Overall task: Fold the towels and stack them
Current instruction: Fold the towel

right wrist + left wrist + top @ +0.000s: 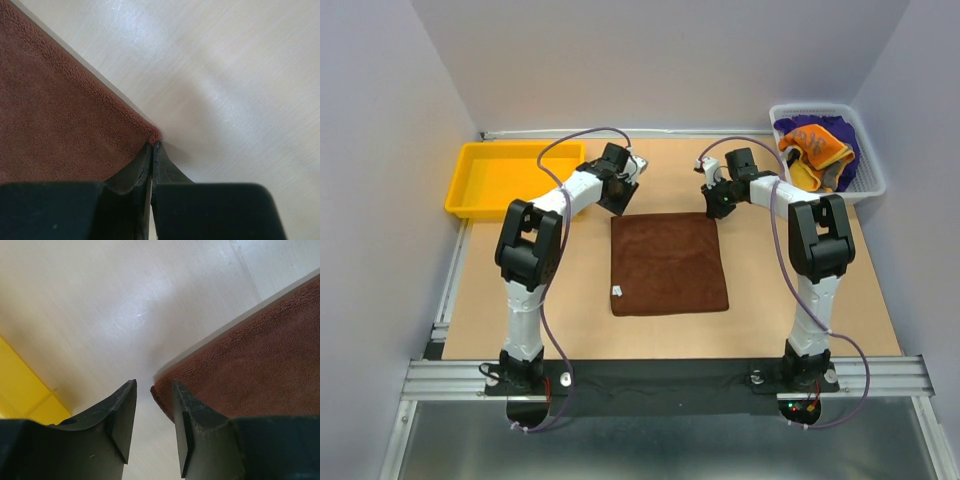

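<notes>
Brown towel (668,263) lies flat mid-bench (760,320). Left claw (154,385) is released, with the towel's 11 o'clock corner at the gap between its parted fingers. Right claw (152,146) is clenched on the 1 o'clock corner. Purple and orange towels (815,145) are bunched in the white basket (870,182) at 2 o'clock. Yellow tray (480,190) sits at 10 o'clock.
</notes>
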Motion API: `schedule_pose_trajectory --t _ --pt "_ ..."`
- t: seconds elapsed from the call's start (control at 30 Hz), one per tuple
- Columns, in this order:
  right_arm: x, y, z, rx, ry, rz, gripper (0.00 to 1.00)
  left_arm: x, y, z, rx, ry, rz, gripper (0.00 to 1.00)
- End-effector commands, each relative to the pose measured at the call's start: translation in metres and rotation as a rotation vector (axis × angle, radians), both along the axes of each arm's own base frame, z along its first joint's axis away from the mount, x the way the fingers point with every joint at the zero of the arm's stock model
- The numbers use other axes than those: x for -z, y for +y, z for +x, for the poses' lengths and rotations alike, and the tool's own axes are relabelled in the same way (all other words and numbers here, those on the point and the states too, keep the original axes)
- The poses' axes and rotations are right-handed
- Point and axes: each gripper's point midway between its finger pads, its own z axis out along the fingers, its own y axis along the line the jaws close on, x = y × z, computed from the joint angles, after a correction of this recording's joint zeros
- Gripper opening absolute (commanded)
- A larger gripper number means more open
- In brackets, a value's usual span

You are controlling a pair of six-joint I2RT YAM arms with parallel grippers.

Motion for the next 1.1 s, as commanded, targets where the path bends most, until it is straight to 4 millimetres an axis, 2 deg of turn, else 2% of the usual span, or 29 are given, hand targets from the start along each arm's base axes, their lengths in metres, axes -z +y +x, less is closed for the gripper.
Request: schedule_pose_trajectory --t 0.0,0.43,0.6,0.83,1.07 --pt "0.015 -0.007 -0.016 -0.007 0.053 -0.045 0.01 -0.001 -0.004 0.0 0.036 0.013 -0.005 0.46" --pt "0.013 -0.009 -0.015 -0.002 0.044 -0.055 0.0 0.02 0.007 0.013 -0.019 0.001 0.016 0.46" --pt "0.012 -0.011 -0.014 0.005 0.038 -0.066 0.0 0.039 0.015 0.001 -0.025 0.069 0.015 0.47" --pt "0.01 -0.014 -0.012 0.012 0.029 -0.078 0.01 0.051 0.019 -0.01 -0.027 0.116 -0.015 0.46" --pt "0.006 -0.017 -0.01 0.022 0.012 -0.093 0.0 0.067 0.018 -0.022 -0.017 0.187 -0.016 0.32"
